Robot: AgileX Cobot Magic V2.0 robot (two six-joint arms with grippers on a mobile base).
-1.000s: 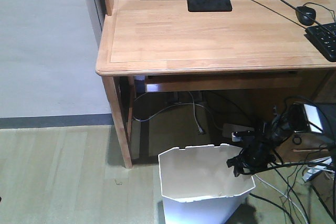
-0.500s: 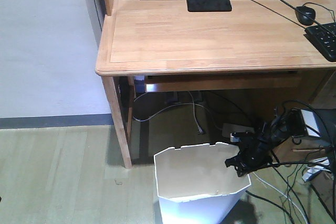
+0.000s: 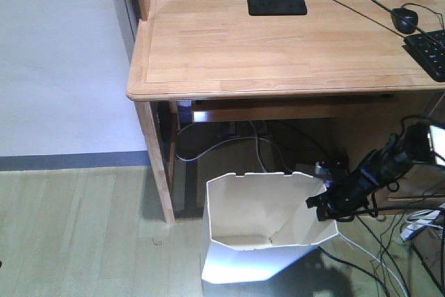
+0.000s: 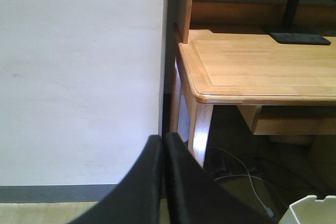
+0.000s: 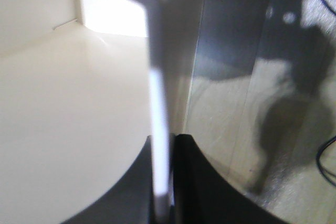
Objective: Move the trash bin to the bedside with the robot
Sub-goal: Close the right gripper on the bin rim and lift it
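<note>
The white trash bin stands on the wood floor in front of the desk, tipped so its cream inside faces the front camera. My right gripper is at the bin's right rim. In the right wrist view that gripper is shut on the thin white bin wall, one finger inside and one outside. My left gripper is shut on nothing and points at the wall beside the desk. A corner of the bin rim shows at the bottom right of the left wrist view. The bedside is out of view.
A light wooden desk with a monitor base, mouse and keyboard stands just behind the bin. Its leg is left of the bin. Cables lie on the floor at the right. A white wall is on the left.
The right arm has risen and moved right with the bin's rim in its grip. The bin has tipped, its right side lifted and its opening turned more toward the camera.
</note>
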